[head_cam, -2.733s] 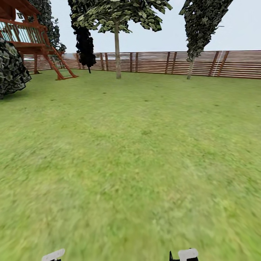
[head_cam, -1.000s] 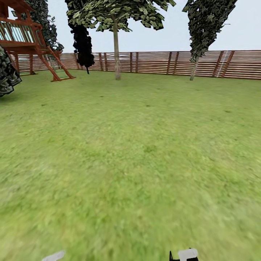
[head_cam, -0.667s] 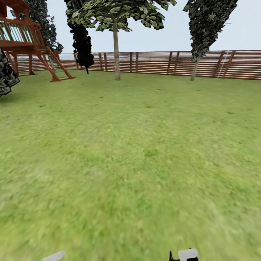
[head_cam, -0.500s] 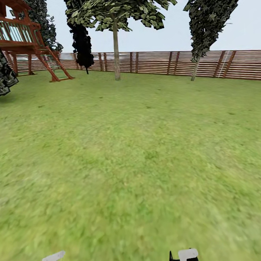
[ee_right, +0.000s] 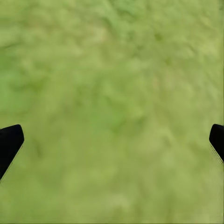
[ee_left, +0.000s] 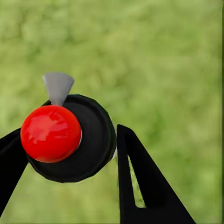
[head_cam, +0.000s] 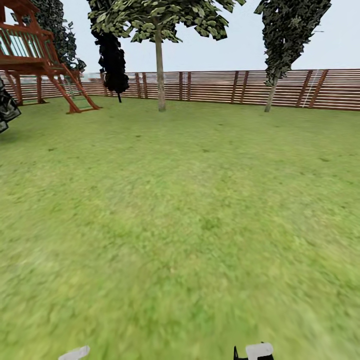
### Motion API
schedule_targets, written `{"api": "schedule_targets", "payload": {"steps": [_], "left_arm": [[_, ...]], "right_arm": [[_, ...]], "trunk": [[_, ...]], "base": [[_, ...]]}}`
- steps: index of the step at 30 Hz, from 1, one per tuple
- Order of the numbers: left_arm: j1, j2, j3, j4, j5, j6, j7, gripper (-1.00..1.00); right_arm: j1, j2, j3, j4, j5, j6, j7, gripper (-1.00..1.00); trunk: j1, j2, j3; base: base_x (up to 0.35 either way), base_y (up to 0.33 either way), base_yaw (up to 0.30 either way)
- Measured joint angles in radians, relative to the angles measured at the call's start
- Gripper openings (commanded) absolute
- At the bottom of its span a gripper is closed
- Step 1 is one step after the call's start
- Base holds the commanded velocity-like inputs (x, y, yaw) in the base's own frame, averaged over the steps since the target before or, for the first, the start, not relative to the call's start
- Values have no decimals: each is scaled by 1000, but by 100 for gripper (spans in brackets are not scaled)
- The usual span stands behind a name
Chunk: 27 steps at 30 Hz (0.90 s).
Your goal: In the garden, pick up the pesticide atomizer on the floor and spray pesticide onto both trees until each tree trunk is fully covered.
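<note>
I am gripping the black pesticide atomizer with its round red cap and grey nozzle between my left pincer's black fingers, pointing down over the blurry green grass lawn, while my right pincer is hanging spread wide, holding nothing.

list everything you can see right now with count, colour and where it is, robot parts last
lawn: one, green, across the foreground
fence: one, brown slats, along the far edge
play structure: one, reddish-brown, far left
pale-trunk tree: one, green crown, before the fence
dark trees: two, by the fence, another at right
atomizer: one, black body, red top, grey nozzle, between the left fingers
left gripper: black, shut on the atomizer
right gripper: black, open, above grass
</note>
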Motion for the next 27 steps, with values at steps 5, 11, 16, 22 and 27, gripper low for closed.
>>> {"api": "schedule_targets", "payload": {"steps": [5, 11, 16, 22, 27], "left_arm": [[0, 0, 0, 0, 0, 0, 0, -100], [0, 0, 0, 0, 0, 0, 0, -100], [0, 0, 0, 0, 0, 0, 0, -100], [0, 0, 0, 0, 0, 0, 0, -100], [0, 0, 0, 0, 0, 0, 0, -100]], "right_arm": [[0, 0, 1, 0, 0, 0, 0, 100], [0, 0, 1, 0, 0, 0, 0, 100], [0, 0, 0, 0, 0, 0, 0, 100], [0, 0, 1, 0, 0, 0, 0, 100], [0, 0, 0, 0, 0, 0, 0, 100]], "trunk": [[0, 0, 0], [0, 0, 0], [0, 0, 0], [0, 0, 0], [0, 0, 0]], "base": [[342, 0, 0], [342, 0, 0], [342, 0, 0], [342, 0, 0], [342, 0, 0]]}}
